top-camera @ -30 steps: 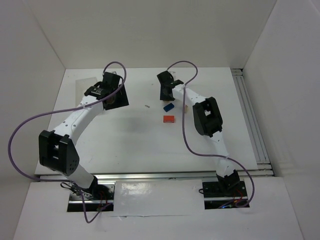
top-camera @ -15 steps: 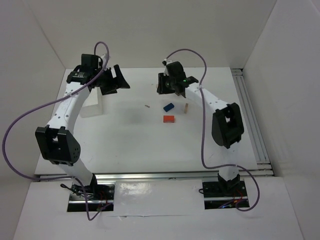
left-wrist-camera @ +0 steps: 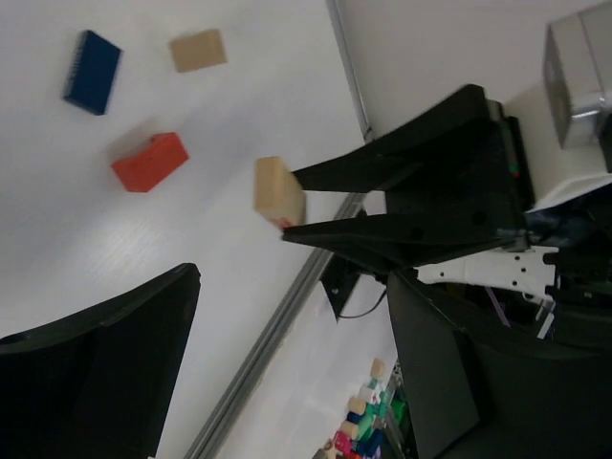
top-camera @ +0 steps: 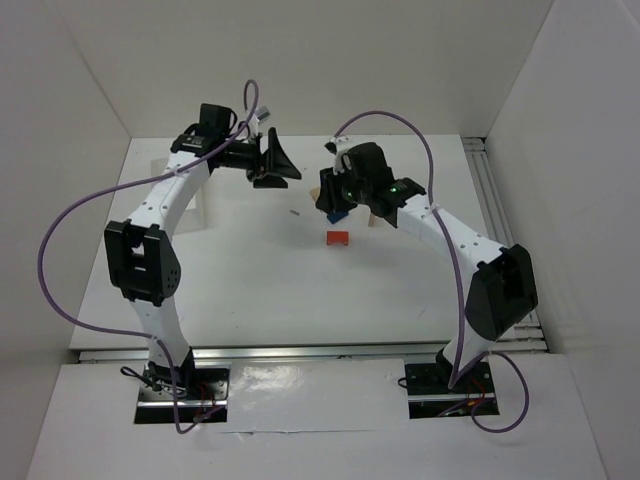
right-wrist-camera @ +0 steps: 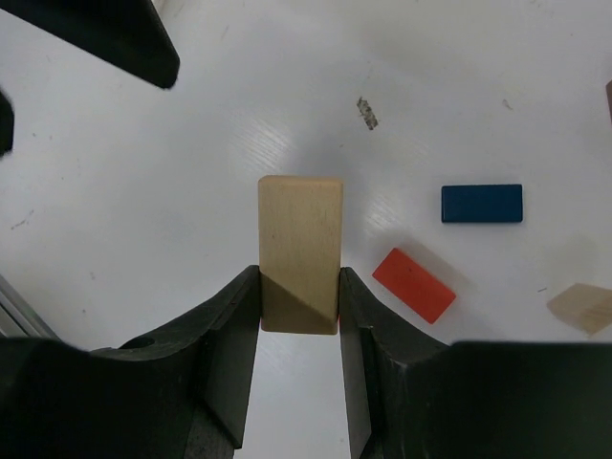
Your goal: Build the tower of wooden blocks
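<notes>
Since 1 s back we've swung the left gripper (top-camera: pixel 277 163) along the far edge, fingers spread and empty, while our right gripper (right-wrist-camera: pixel 298 277) clamps the pale block (right-wrist-camera: pixel 299 239), probably for stacking.

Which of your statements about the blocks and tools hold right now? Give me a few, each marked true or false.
1. The right tool clamps a pale wood block. True.
2. The orange-red block sits on top of the blue block. False: they lie side by side, apart.
3. The left tool is open and holds nothing. True.
4. A three-block tower is standing. False: no block is stacked on another.
</notes>
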`<state>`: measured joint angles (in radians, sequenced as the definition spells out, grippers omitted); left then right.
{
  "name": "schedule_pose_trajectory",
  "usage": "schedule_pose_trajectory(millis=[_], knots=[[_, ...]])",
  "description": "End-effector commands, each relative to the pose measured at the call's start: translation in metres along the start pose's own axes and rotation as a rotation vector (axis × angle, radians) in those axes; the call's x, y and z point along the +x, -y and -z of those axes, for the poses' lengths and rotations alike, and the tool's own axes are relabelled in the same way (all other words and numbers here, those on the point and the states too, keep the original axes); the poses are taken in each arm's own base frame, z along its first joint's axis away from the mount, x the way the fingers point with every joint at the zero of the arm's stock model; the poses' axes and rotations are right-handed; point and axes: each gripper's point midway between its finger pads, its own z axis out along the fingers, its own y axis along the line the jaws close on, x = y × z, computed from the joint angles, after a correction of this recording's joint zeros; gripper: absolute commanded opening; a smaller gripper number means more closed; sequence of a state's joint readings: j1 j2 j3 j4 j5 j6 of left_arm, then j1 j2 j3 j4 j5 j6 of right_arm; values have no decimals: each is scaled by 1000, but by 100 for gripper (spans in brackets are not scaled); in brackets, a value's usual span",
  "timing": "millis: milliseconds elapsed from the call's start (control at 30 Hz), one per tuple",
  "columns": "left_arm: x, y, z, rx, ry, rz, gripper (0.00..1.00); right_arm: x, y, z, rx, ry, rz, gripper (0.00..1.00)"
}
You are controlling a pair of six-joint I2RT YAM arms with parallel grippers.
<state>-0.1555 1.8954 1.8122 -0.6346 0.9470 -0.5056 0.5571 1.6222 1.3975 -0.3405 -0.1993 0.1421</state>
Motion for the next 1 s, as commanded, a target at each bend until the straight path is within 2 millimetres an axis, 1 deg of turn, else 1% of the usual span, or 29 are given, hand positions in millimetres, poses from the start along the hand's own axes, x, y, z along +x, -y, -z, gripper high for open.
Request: schedule_pose_trajectory(millis=[0, 67, 100, 133, 167, 200, 233, 267, 333, 367, 400, 567, 600, 633, 733, 767, 900, 967], knots=[[13, 28, -22, 137, -81, -41, 92, -9, -14, 18, -32, 32, 49, 37], [19, 24, -32, 138, -107, -28, 88, -6, -14, 19, -30, 21, 56, 37], [22, 26, -37, 133, -114, -34, 88, -8, -19, 21, -39, 28, 62, 37], [22, 20, -40, 119, -113, -25, 86, -8, -19, 21, -39, 28, 62, 37], [25, 23, -43, 123, -122, -29, 86, -10, -20, 24, -41, 37, 64, 37], [24, 17, -46, 112, -124, -20, 85, -10, -20, 24, -41, 37, 64, 37], [27, 16, -50, 113, -136, -16, 83, -8, -19, 24, -39, 28, 71, 37], [28, 16, -50, 113, -136, -16, 82, -11, -20, 28, -41, 39, 74, 37], [31, 10, -53, 110, -139, -2, 80, -5, -19, 27, -38, 21, 70, 37], [29, 11, -53, 112, -136, 4, 78, -7, -20, 30, -39, 30, 72, 37], [29, 10, -55, 114, -131, 9, 78, -3, -19, 29, -38, 21, 70, 37], [28, 12, -55, 124, -132, 11, 72, -3, -19, 29, -38, 21, 70, 37], [29, 9, -57, 122, -136, 19, 70, -3, -19, 29, -38, 21, 70, 37], [28, 9, -57, 124, -132, 20, 70, -2, -23, 29, -45, 19, 75, 37], [27, 11, -57, 135, -131, 10, 59, -2, -23, 29, -45, 19, 75, 37], [30, 14, -60, 149, -142, 13, 57, -2, -23, 29, -45, 19, 75, 37], [30, 16, -60, 160, -142, 5, 52, -2, -23, 29, -45, 19, 75, 37], [32, 18, -62, 163, -150, 2, 46, -2, -23, 29, -45, 19, 75, 37]])
